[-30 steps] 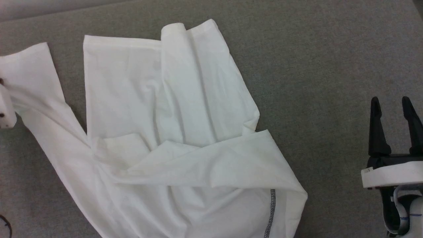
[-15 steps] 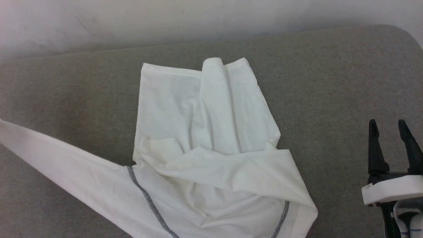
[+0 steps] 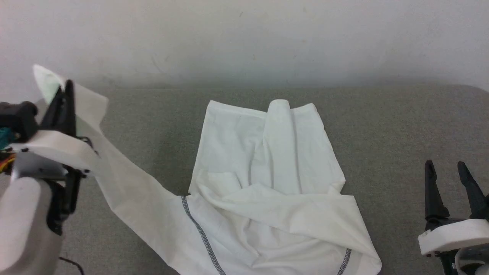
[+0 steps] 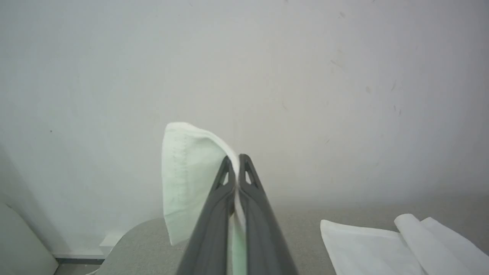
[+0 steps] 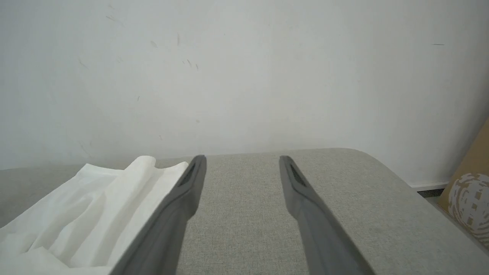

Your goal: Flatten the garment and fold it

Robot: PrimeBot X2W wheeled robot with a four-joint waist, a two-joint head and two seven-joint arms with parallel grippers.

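The white garment [image 3: 275, 183] lies crumpled on the grey cushioned surface [image 3: 382, 126], with dark zigzag stitching near its front part. One long part of it stretches up and to the left, off the surface. My left gripper [image 3: 67, 89] is raised at the far left and shut on that end of the garment [image 4: 187, 179], whose hem flops over the fingertips. My right gripper [image 3: 447, 168] hovers at the lower right, open and holding nothing, apart from the garment [image 5: 95, 214]; the grey surface shows between its fingers [image 5: 183, 202].
A pale wall [image 3: 244, 38] runs behind the grey surface. The surface's rounded corners show at the right [image 5: 366, 160] and at the left [image 4: 126, 244]. A brown cardboard box [image 5: 470, 191] stands on the floor beyond the right corner.
The head camera has tilted up, so the wall came into view. My left gripper has lifted the garment's end up at the left. The right gripper stayed open and moved a little, rising slightly.
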